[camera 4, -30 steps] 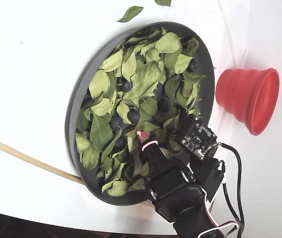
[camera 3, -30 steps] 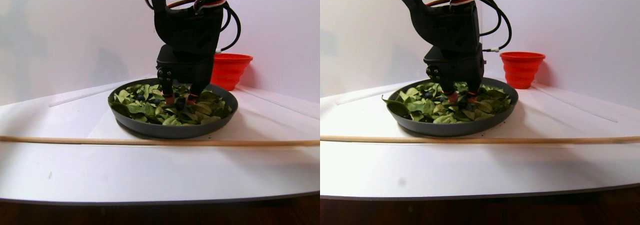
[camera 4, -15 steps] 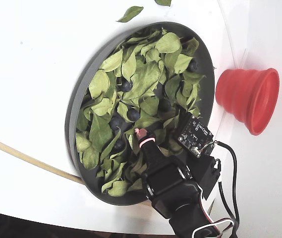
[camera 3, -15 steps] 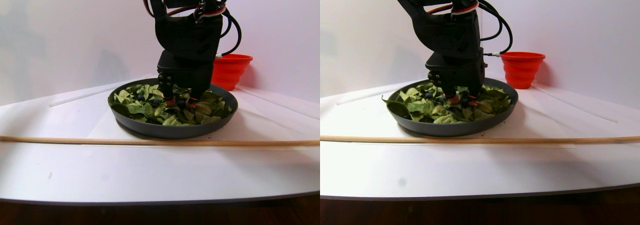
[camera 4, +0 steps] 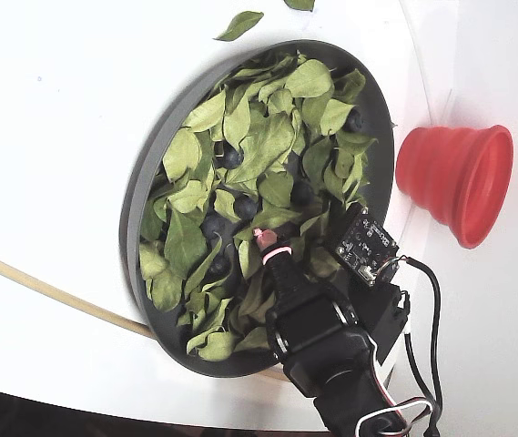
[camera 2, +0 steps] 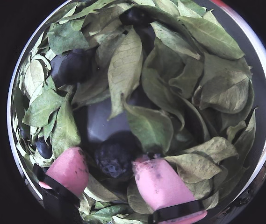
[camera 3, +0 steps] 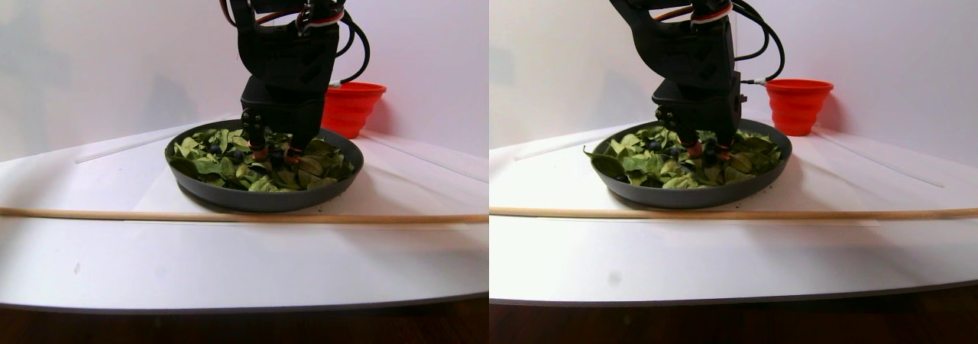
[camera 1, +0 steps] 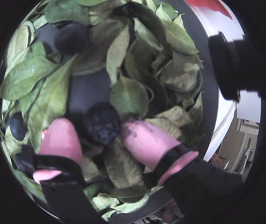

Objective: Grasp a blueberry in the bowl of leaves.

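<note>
A wrist view: pink fingers (camera 1: 101, 140) lowered into the bowl (camera 1: 212, 119), spread part-way to straddle one blueberry (camera 1: 102, 122) lying between the tips; contact unconfirmed, not yet gripped. Leaves (camera 1: 48, 93) pushed aside there, baring dark dish floor (likely why this berry was picked).

Another wrist view: same blueberry (camera 2: 114, 158) between the tips, nearer the right one.

Stereo pair view: arm upright over the bowl (camera 3: 260, 199) on the bench (camera 3: 229, 260), for a straight-down reach.

Fixed view: red cup (camera 4: 459, 182) right of the bowl, apart.
</note>
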`<state>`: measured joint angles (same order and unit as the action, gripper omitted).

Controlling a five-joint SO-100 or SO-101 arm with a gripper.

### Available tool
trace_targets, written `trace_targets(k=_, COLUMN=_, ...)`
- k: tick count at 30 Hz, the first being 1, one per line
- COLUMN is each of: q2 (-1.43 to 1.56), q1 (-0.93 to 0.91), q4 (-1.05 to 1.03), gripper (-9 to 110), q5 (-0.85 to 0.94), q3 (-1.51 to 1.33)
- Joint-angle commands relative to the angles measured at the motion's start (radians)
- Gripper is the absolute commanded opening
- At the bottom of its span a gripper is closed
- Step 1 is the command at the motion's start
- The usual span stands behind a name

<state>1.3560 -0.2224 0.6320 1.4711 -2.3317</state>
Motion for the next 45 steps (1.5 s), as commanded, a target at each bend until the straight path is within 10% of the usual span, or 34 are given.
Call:
trace_targets(k=1, q2=0.014, q1=-0.006, q4=0.018, gripper=19, q5=-0.014, q3=0.041)
trace_targets(k=45, q2=-0.029, q1=-0.018, q4=-0.014, gripper=19, q5=0.017, q3=-0.003)
